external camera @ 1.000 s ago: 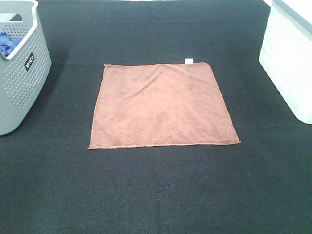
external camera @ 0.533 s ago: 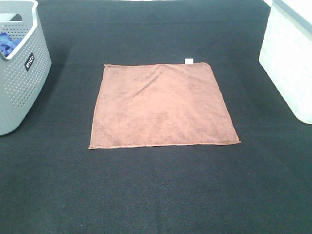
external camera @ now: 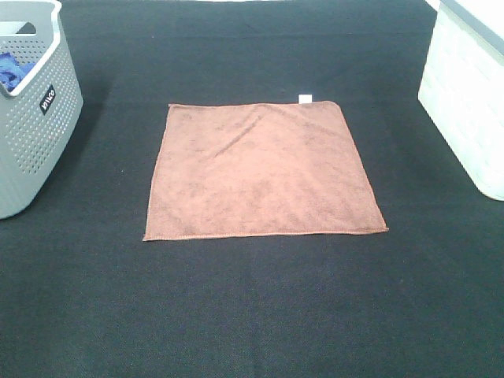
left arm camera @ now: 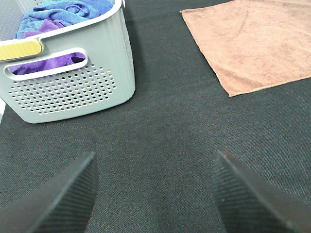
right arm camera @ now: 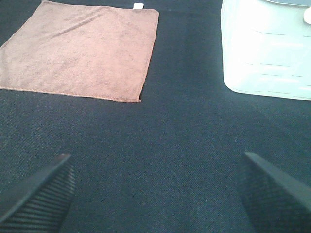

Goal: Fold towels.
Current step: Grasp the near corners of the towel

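Left wrist view has the left gripper point(left arm camera: 154, 158) hanging high over the black mat point(left arm camera: 160, 136) with its two dark fingers spread wide and nothing between them. The right gripper point(right arm camera: 156, 158) is likewise splayed apart and empty over bare mat. Neither arm shows in the exterior high view, so both sit on the near side, well apart from the cloth. Further out, the reddish-brown towel point(external camera: 264, 169) lies flat and unfolded in the middle of the mat, its near hem point(external camera: 264, 234) running straight between two sharp corners. No fold has been started, and the likely first step is to pinch those two near corners and carry them to the far edge. The cloth is thin and lies flush on a textured surface, so a finger coming down too shallow may skid over the hem and push it into a ruck instead of getting under it. If one corner lifts ahead of the other, the fold will probably land skewed. A faint diagonal crease point(external camera: 240, 138) crosses the far left part and could be trapped inside the fold. At the far hem a small white tag point(external camera: 305, 98) sticks out. Off to the left stands the grey perforated basket point(external camera: 39, 126) holding a blue cloth point(external camera: 11, 71), close enough that a wide left swing might clip it. The white basket point(external camera: 465, 102) stands at the right.
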Robot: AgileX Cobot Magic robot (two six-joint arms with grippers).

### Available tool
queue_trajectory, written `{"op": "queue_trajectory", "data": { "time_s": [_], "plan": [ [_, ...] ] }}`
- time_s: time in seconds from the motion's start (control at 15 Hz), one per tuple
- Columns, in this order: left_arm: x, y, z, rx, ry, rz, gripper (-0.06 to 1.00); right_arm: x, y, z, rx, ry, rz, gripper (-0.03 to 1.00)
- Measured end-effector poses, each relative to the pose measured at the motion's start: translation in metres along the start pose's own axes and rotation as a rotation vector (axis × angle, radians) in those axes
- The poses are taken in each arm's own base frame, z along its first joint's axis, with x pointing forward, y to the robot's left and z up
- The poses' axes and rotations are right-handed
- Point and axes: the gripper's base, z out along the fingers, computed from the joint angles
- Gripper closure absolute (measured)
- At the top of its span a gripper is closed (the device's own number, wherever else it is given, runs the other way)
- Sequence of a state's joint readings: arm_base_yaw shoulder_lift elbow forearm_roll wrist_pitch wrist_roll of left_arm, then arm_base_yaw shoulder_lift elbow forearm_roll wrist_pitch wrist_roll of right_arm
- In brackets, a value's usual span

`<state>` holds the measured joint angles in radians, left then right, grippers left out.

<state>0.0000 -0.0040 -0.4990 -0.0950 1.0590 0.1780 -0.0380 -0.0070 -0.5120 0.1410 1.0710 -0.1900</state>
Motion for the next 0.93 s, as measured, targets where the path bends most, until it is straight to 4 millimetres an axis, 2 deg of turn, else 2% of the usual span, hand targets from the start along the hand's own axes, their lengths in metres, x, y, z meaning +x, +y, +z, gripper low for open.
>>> {"op": "queue_trajectory", "data": {
  "time_s": [0.93],
  "plan": [
    [0.0,0.0,0.0,0.0,0.0,0.0,0.3,0.0,0.0,0.0,0.0,0.0,0.0,0.12]
  ]
}}
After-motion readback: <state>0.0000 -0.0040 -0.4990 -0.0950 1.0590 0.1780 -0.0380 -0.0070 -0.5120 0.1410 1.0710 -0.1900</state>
